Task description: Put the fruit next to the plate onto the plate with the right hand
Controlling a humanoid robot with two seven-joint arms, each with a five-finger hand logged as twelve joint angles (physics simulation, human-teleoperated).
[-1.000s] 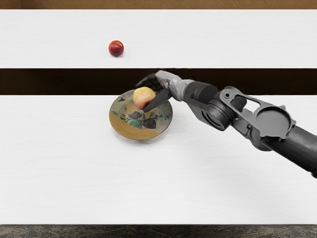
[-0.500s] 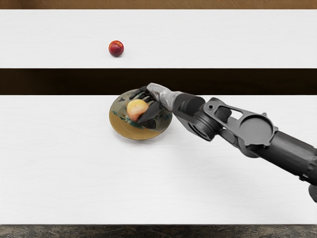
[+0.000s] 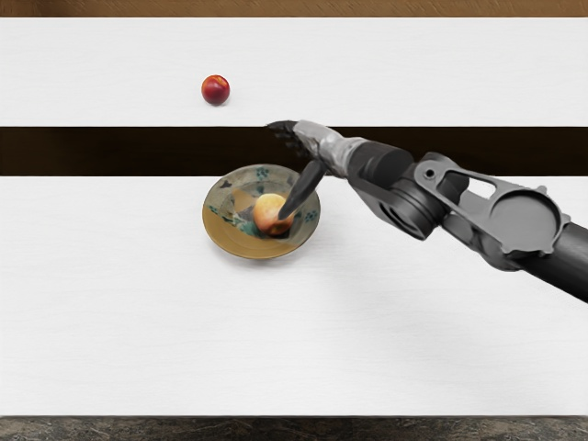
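A yellow-orange fruit (image 3: 267, 213) lies in the middle of the patterned brown plate (image 3: 220, 234) on the near white table. My right hand (image 3: 292, 165) hovers just above and right of it, fingers spread and holding nothing; its dark thumb (image 3: 301, 189) points down beside the fruit, and I cannot tell whether it touches it. The right arm (image 3: 478, 216) enters from the right edge. No left arm shows.
A red apple-like fruit (image 3: 215, 89) sits on the far white surface (image 3: 413, 73), beyond a dark gap (image 3: 110, 152). The near table (image 3: 276, 340) ends just short of the picture's front edge.
The hand lowered the fruit into the plate, then let go and lifted up and back to the right. The fruit now rests in the plate's middle.
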